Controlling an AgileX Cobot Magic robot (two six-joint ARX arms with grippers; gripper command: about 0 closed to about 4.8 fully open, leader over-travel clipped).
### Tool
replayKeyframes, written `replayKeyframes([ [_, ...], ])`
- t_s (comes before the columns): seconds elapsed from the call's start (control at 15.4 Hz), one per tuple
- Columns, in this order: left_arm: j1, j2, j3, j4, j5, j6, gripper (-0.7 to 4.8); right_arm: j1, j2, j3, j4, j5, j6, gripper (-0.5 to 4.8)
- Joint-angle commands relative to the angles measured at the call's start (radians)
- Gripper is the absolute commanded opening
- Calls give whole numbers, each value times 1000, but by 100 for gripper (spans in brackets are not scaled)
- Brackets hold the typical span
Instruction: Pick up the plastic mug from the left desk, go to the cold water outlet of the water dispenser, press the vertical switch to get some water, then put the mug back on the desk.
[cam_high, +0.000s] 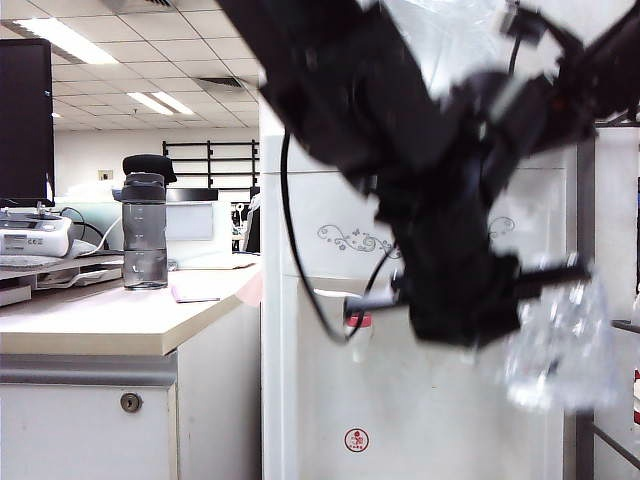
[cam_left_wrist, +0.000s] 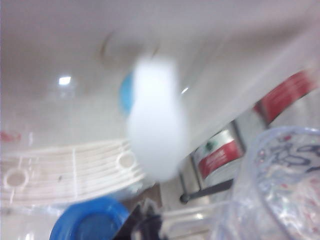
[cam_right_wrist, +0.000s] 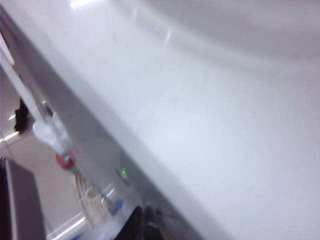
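The clear dimpled plastic mug (cam_high: 560, 345) hangs in the air in front of the white water dispenser (cam_high: 420, 420), right of the left desk (cam_high: 100, 320). My left gripper (cam_left_wrist: 145, 227) is shut on the mug's thin handle, with the mug (cam_left_wrist: 285, 190) just beside it. In the exterior view this gripper (cam_high: 540, 280) sits just left of the mug. Close ahead is the blurred white cold water outlet (cam_left_wrist: 152, 125) with its blue collar (cam_left_wrist: 125, 94); I cannot pick out the vertical switch. Water cannot be made out. My right gripper (cam_right_wrist: 145, 226) is shut in the air by the dispenser's front.
A black-lidded bottle (cam_high: 145, 230) and papers stand on the desk. The red-collared tap (cam_high: 358, 322) sticks out left of the arms. A white slotted drip tray (cam_left_wrist: 75, 165) lies under the taps, with a blue round object (cam_left_wrist: 85, 225) nearer. Red-labelled cans (cam_left_wrist: 220, 155) stand to the right.
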Motion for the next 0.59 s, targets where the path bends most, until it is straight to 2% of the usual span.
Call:
replayKeyframes([
  [0.07, -13, -62, 6, 39, -8, 34, -6, -5, -53, 19, 121, 68, 55, -5],
  [0.2, -14, -98, 6, 40, -8, 45, -6, -5, -88, 33, 118, 98, 73, -5],
  [0.59, -14, -210, 6, 52, -4, 163, -6, -5, -207, 95, 119, 209, 74, -5],
])
